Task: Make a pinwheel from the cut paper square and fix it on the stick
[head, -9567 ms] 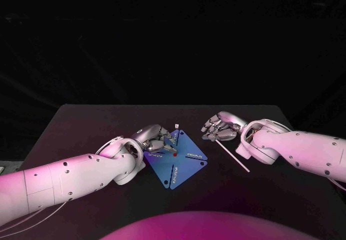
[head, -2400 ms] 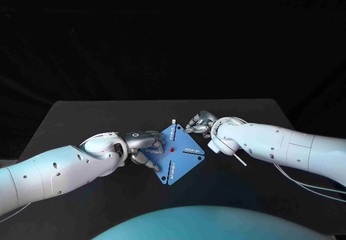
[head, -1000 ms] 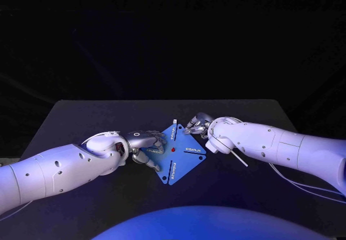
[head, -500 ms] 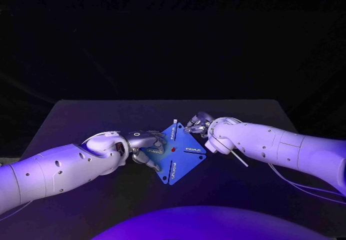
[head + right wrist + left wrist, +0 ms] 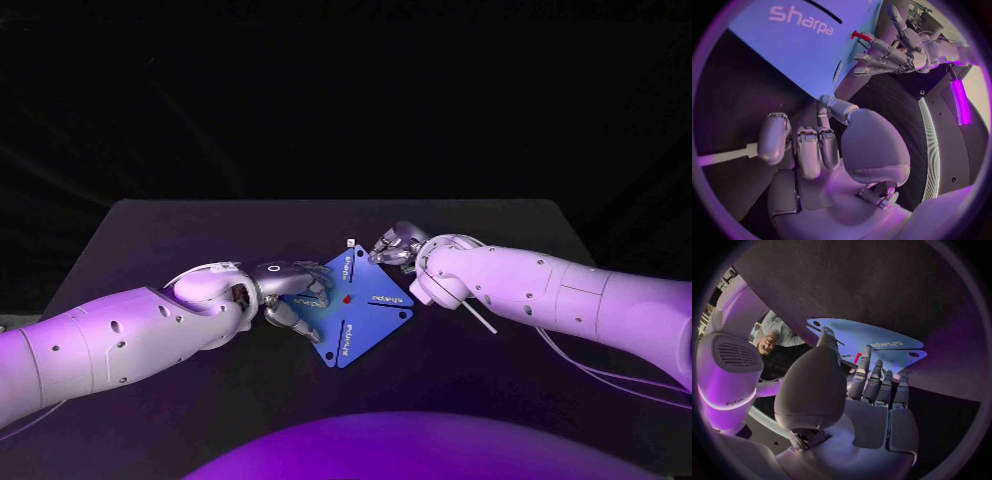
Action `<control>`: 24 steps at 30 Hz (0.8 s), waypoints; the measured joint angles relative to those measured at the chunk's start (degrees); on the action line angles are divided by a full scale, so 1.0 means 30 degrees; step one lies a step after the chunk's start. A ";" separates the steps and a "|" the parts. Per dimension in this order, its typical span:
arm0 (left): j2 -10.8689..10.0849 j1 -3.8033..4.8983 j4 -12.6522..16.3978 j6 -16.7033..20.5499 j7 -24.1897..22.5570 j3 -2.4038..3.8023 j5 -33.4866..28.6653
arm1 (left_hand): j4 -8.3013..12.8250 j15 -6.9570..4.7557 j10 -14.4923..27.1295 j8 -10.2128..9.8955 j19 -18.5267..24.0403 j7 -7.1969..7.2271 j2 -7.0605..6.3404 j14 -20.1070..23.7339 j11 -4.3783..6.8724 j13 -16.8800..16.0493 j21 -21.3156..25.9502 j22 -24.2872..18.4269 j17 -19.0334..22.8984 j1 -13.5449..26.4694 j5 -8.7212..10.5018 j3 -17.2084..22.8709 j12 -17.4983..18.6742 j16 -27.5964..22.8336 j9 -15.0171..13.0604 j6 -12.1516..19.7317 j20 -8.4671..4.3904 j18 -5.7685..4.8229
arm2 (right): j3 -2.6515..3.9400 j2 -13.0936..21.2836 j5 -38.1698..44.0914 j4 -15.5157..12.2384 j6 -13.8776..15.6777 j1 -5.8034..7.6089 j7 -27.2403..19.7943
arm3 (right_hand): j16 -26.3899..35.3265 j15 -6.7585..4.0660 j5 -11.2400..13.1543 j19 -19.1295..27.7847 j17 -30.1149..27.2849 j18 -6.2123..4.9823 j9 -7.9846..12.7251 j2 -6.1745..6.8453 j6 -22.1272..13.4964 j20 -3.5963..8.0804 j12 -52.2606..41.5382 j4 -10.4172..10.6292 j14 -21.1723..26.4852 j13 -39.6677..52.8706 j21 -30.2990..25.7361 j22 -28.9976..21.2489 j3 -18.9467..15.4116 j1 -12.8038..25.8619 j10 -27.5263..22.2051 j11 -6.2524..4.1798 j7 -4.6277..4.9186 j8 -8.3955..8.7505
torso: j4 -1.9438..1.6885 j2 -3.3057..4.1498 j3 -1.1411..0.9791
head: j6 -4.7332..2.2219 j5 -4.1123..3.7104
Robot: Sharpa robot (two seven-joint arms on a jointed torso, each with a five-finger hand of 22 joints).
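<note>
The blue cut paper square [image 5: 364,312] lies flat on the black table with a red pin [image 5: 348,298] at its middle. My left hand [image 5: 294,284] covers its left corner. The thumb [image 5: 826,336] lies on one flap [image 5: 873,337], and the fingers [image 5: 873,375] reach toward the red pin [image 5: 857,358]. My right hand [image 5: 395,246] is at the paper's upper right edge. Its thumb [image 5: 837,107] and a fingertip meet at the paper's [image 5: 798,40] corner, the other fingers [image 5: 798,145] curled. The white stick [image 5: 470,311] lies on the table beside my right forearm.
A small white piece [image 5: 351,241] sits at the paper's far tip. The stick [image 5: 723,158] runs out from behind my right fingers. My left hand [image 5: 898,50] faces the right across the paper. Bare table stretches behind and to both sides.
Since 9.6 s ago my right hand has left the stick's end and come to the paper's upper right edge. Over the last second both hands have barely moved.
</note>
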State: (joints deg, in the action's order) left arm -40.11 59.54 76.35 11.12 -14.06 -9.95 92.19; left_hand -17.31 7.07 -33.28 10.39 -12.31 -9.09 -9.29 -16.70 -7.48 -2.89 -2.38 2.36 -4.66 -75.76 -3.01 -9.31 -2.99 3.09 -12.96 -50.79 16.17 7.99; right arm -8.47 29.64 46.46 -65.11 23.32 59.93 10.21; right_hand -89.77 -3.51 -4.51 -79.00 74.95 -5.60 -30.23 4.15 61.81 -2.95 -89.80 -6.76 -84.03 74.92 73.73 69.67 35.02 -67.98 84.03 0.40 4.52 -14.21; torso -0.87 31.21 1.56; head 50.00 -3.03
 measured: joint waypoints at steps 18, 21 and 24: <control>-0.0052 0.0006 0.0040 -0.0003 0.0025 0.0002 -0.0009 | 0.0000 0.0000 -0.0001 0.0000 0.0000 0.0001 0.0000 0.0000 0.0000 -0.0001 0.0000 0.0000 -0.0003 0.0000 0.0000 0.0000 0.0000 0.0000 0.0003 0.0001 -0.0001 0.0001 | 0.0004 0.0016 0.0229 -0.0168 0.0337 0.0003 -0.0436 | 0.0000 0.0002 0.0446 0.0000 -0.0003 -0.0013 -0.0492 -0.0019 0.0042 -0.0002 0.0000 -0.0537 0.0001 -0.0002 -0.0001 0.0104 0.0536 -0.0019 0.0001 -0.0135 -0.0042 -0.0518 | -0.0011 0.0013 0.0000 | 0.0000 0.0031; -0.0068 0.0008 0.0047 -0.0002 0.0029 0.0002 -0.0012 | 0.0000 0.0000 -0.0002 0.0000 0.0000 0.0001 0.0000 0.0000 0.0000 -0.0001 0.0000 0.0000 -0.0003 0.0000 0.0000 0.0000 0.0000 0.0000 0.0004 0.0001 -0.0001 -0.0001 | 0.0003 -0.0022 0.0456 -0.0182 0.0498 0.0001 -0.0522 | 0.0000 0.0002 0.0447 0.0001 -0.0004 -0.0015 -0.0492 -0.0018 0.0042 -0.0002 0.0000 -0.0591 0.0001 -0.0002 -0.0001 0.0147 0.0590 -0.0018 0.0000 -0.0135 -0.0042 -0.0518 | -0.0011 0.0013 0.0000 | 0.0000 0.0053; -0.0071 0.0009 0.0055 -0.0001 0.0036 0.0002 -0.0016 | 0.0000 0.0000 -0.0001 -0.0001 0.0001 0.0001 0.0000 0.0000 0.0000 -0.0001 0.0000 0.0000 -0.0004 0.0000 0.0000 0.0000 0.0000 0.0000 0.0004 0.0001 -0.0001 -0.0001 | 0.0000 -0.0104 0.0907 -0.0172 0.0627 0.0000 -0.0644 | 0.0000 0.0002 0.0451 -0.0042 -0.0004 -0.0015 -0.0492 -0.0018 0.0042 0.0040 0.0000 -0.0616 0.0001 -0.0002 0.0092 0.0190 0.0614 -0.0018 0.0001 -0.0135 -0.0042 -0.0594 | -0.0007 0.0015 0.0000 | 0.0000 0.0059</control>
State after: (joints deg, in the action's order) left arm -40.33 59.56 76.51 11.12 -13.95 -9.94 92.14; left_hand -17.31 7.07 -33.28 10.39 -12.31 -9.09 -9.29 -16.70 -7.48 -2.90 -2.38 2.36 -4.67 -75.76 -3.01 -9.31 -2.99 3.09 -12.95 -50.79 16.17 7.99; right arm -8.47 29.32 49.18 -65.63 25.21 59.93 8.28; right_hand -89.77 -3.50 -3.16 -79.13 74.93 -5.64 -31.71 4.09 61.94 -2.83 -89.80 -8.61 -84.03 74.91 74.00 70.24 36.86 -68.03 84.03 -0.01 4.39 -16.00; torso -0.89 31.25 1.56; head 50.00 -2.86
